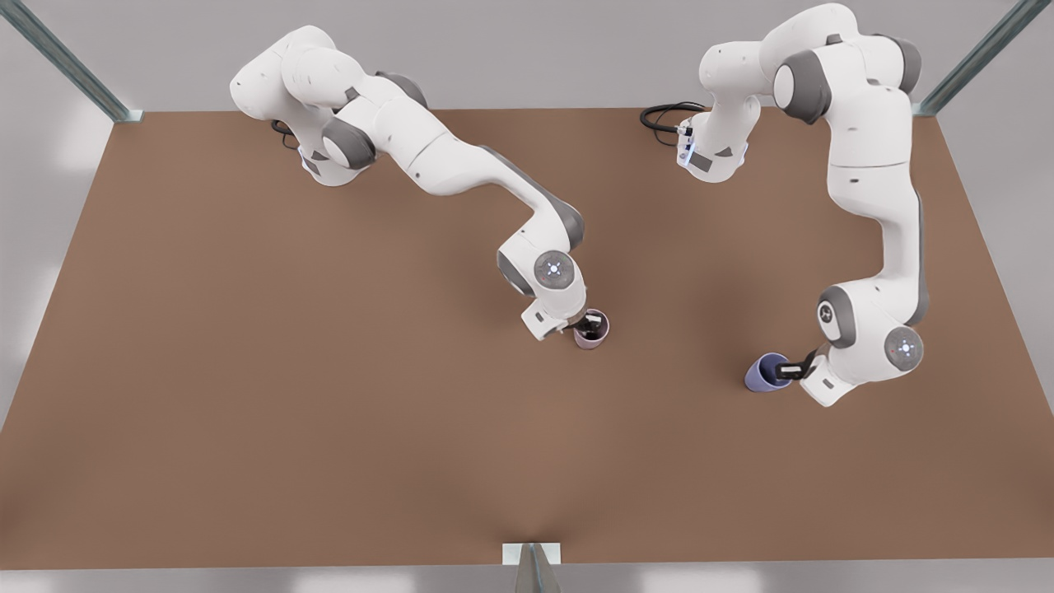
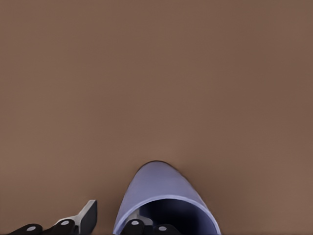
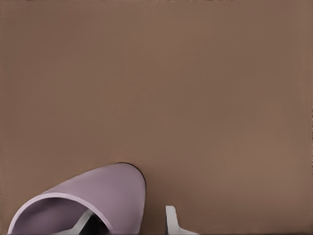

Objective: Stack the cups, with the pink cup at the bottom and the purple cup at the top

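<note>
In both wrist views the bottom edge cuts off the purple cup [image 2: 161, 198] and the pink cup [image 3: 93, 203], along with the fingers [image 2: 85, 218] straddling their rims.

The pink cup [image 1: 592, 329] is set on the table [image 1: 247, 371] near its middle. The purple cup [image 1: 767, 372] is set well apart from it, toward the front view's right and slightly nearer the camera. The right gripper [image 1: 586, 326] is placed at the pink cup, one finger [image 3: 83, 221] inside and the other outside the wall. The left gripper [image 1: 788, 370] is placed at the purple cup, one finger [image 2: 146, 228] inside the rim, the other [image 2: 80, 220] outside. A cable [image 1: 667, 115] is seen at the table's far edge.
</note>
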You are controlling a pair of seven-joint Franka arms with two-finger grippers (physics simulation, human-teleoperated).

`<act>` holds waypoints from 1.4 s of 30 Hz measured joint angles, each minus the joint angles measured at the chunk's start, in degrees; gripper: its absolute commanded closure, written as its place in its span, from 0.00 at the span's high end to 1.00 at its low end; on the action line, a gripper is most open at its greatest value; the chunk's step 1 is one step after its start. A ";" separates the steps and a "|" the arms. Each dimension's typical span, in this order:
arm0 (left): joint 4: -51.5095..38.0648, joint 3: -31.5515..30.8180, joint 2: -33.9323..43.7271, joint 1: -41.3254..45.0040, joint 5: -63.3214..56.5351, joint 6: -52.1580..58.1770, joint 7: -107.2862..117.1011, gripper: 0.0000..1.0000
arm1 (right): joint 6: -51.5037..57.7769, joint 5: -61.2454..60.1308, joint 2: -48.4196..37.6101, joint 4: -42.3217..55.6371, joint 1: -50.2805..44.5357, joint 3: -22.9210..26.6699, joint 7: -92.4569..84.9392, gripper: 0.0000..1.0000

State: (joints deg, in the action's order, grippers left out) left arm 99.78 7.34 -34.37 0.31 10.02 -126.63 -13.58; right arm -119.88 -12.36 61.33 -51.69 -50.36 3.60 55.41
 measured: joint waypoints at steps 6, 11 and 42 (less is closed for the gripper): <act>-0.07 -0.22 -0.32 0.19 1.36 -0.18 -0.81 0.29 | -0.11 -0.15 -6.34 -5.92 0.01 0.21 3.18 0.62; -0.63 -0.24 1.41 0.25 2.21 1.55 -1.00 0.21 | 0.27 -0.12 -15.96 -10.19 4.40 0.19 4.62 1.00; -7.42 -0.67 10.62 33.53 2.45 17.86 28.86 0.21 | 22.59 10.50 -47.57 -29.00 48.53 1.78 -44.59 1.00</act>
State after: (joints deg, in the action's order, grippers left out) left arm 92.36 6.68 -23.75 33.84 12.46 -108.77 15.29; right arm -97.29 -1.87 13.76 -80.69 -1.83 5.39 10.82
